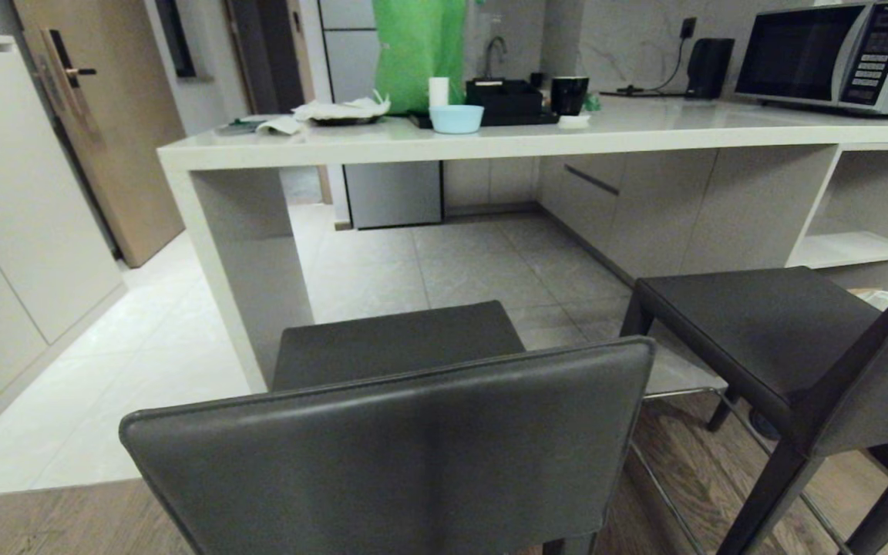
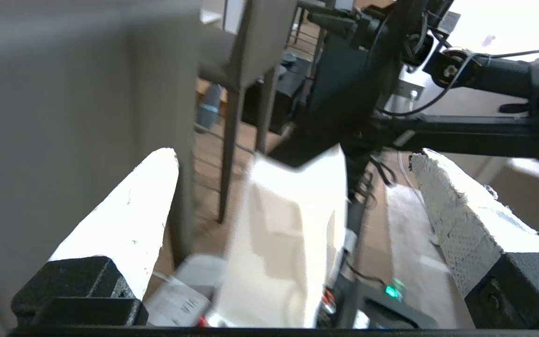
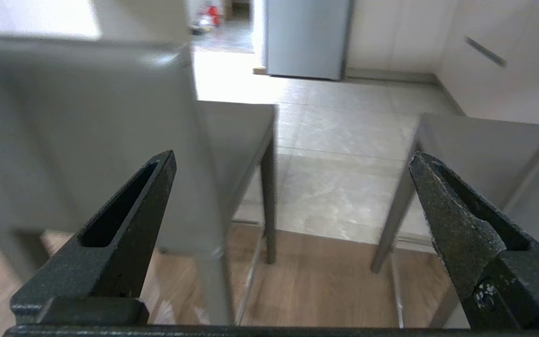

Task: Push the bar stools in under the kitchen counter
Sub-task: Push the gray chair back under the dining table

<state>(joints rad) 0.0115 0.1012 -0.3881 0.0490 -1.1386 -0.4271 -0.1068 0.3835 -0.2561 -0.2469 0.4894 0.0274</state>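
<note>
Two dark grey bar stools stand in front of the kitchen counter [image 1: 490, 144], outside its knee space. The left stool [image 1: 390, 455] shows its backrest closest to me. The right stool [image 1: 752, 324] stands turned at an angle. Neither gripper shows in the head view. In the left wrist view my left gripper [image 2: 293, 156] is open and empty, and a grey backrest [image 2: 77, 117] fills the side beside one white finger [image 2: 124, 220]. My right gripper [image 3: 293, 158] is open and empty, low behind the stools. It looks between the left stool's backrest [image 3: 87, 131] and the right stool's seat [image 3: 475, 145].
On the counter stand a microwave [image 1: 837, 54], a pale blue bowl [image 1: 455, 118], a green bag [image 1: 417, 50] and a black cup [image 1: 569, 94]. White open shelves [image 1: 852, 247] sit at the counter's right. A tall fridge [image 1: 394, 193] stands beyond the knee space. My own base [image 2: 353, 93] shows behind the left gripper.
</note>
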